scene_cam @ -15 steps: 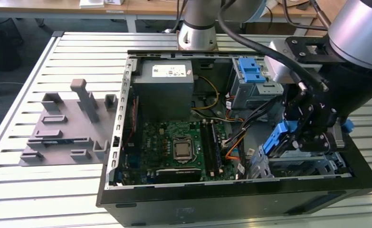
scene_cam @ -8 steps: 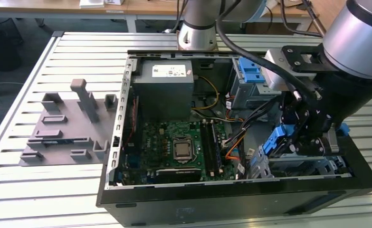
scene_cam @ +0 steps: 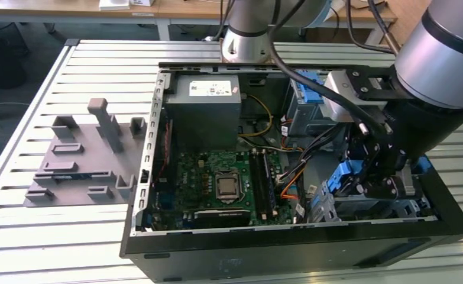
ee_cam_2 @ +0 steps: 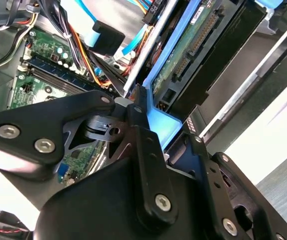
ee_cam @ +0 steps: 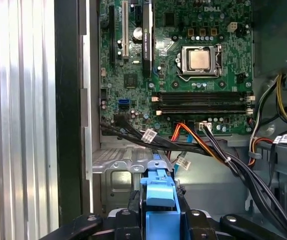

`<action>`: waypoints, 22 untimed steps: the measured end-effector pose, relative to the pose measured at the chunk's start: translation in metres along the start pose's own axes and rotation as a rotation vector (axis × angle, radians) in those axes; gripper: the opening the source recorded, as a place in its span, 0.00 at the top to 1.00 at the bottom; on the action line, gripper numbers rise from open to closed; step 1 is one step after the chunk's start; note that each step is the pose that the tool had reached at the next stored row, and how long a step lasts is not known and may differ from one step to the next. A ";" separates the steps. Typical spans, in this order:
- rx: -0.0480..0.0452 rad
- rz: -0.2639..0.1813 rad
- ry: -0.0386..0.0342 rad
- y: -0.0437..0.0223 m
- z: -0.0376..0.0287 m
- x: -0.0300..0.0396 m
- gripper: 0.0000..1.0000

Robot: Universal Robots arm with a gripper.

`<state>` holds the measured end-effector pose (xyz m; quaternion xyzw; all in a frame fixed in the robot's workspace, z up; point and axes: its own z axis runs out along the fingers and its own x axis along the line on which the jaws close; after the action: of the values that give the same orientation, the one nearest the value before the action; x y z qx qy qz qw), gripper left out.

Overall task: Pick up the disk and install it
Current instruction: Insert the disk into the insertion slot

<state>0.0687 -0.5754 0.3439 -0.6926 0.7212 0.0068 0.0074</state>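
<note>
The disk (ee_cam_2: 183, 55) is held edge-up inside the open computer case (scene_cam: 294, 248), at the exterior view's right. Its green circuit-board underside and blue side rail (ee_cam_2: 161, 122) face the second wrist camera. In the first wrist view, the blue rail (ee_cam: 158, 192) sits clamped between my black fingers (ee_cam: 133, 210). My gripper (scene_cam: 373, 177) is shut on the disk, low over the drive bay (scene_cam: 358, 204) in the case's near right corner. In the exterior view only a blue part of the disk (scene_cam: 343, 176) shows beside the gripper.
The motherboard (scene_cam: 223, 183) with its silver-lidded processor lies mid-case, and a grey power-supply box (scene_cam: 207, 103) sits behind it. Orange and black cables (ee_cam: 198, 140) run close past the bay. A grey slotted fixture plate (scene_cam: 81, 160) rests on the slatted table (scene_cam: 58, 248) at the exterior view's left.
</note>
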 end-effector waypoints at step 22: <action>0.0001 0.000 0.0005 0.0000 0.0069 0.0004 0.57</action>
<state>0.0687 -0.5757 0.3369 -0.6926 0.7212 0.0067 0.0073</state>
